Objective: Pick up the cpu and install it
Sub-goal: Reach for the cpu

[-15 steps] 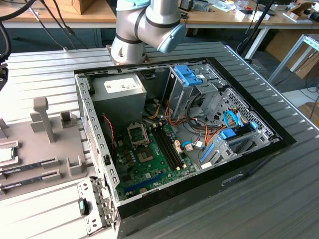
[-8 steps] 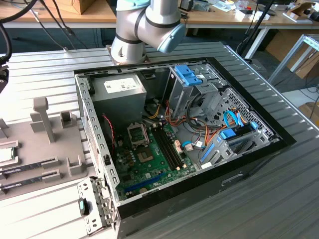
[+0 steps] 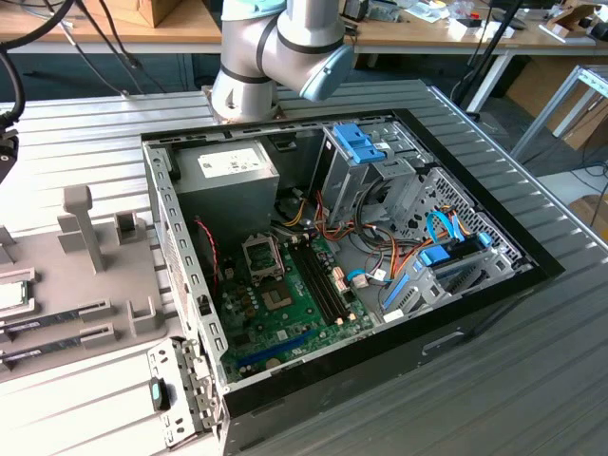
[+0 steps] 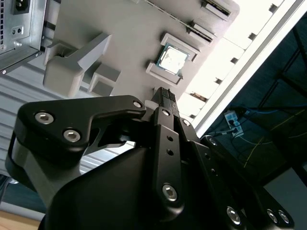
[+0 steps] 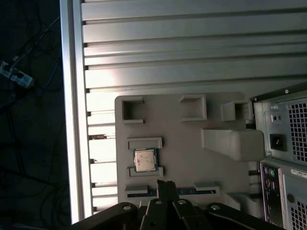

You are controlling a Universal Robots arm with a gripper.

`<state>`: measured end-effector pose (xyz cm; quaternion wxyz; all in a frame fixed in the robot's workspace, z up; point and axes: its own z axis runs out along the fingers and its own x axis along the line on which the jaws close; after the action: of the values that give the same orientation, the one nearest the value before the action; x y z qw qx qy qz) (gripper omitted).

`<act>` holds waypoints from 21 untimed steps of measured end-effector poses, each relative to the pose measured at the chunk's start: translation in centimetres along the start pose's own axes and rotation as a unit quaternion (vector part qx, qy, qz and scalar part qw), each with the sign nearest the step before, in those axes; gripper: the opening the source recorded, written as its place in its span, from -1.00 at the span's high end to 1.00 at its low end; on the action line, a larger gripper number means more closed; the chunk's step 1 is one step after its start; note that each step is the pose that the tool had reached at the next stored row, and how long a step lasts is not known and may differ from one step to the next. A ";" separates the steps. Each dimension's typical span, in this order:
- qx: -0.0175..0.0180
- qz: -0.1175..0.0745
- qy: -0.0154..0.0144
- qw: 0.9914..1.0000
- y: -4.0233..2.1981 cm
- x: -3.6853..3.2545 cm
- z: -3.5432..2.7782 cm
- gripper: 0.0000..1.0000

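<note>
The cpu (image 5: 145, 159) is a small silver square chip lying flat in a bracketed slot of the grey holder plate (image 5: 182, 139). In the second wrist view the cpu (image 4: 172, 58) sits a short way beyond my black gripper (image 4: 165, 98). The gripper (image 5: 166, 184) hovers above the plate, apart from the chip, its two fingers pressed together with nothing between them. In the exterior view the cpu (image 3: 9, 294) lies at the far left edge, and the motherboard's socket (image 3: 263, 255) stands with its frame open inside the computer case (image 3: 332, 256).
Memory sticks (image 3: 47, 318) lie in slots of the holder plate (image 3: 85, 275) beside grey upright posts (image 3: 81, 228). The case holds a grey power supply (image 3: 228, 176), drive cages with blue tabs (image 3: 361, 142) and loose cables. The ribbed metal table (image 5: 192, 57) ends at a drop.
</note>
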<state>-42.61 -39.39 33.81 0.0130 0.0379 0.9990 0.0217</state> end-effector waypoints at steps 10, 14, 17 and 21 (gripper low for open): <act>0.000 0.000 0.000 1.000 -0.02 0.01 0.49 0.79; 0.000 0.000 0.000 1.000 -0.03 0.02 0.73 0.79; 0.000 0.000 0.000 1.000 -0.04 0.02 0.90 0.79; 0.000 0.000 0.000 1.000 -0.05 0.03 1.06 0.79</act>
<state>-42.61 -39.39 32.75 0.0131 0.0378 0.9990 0.0217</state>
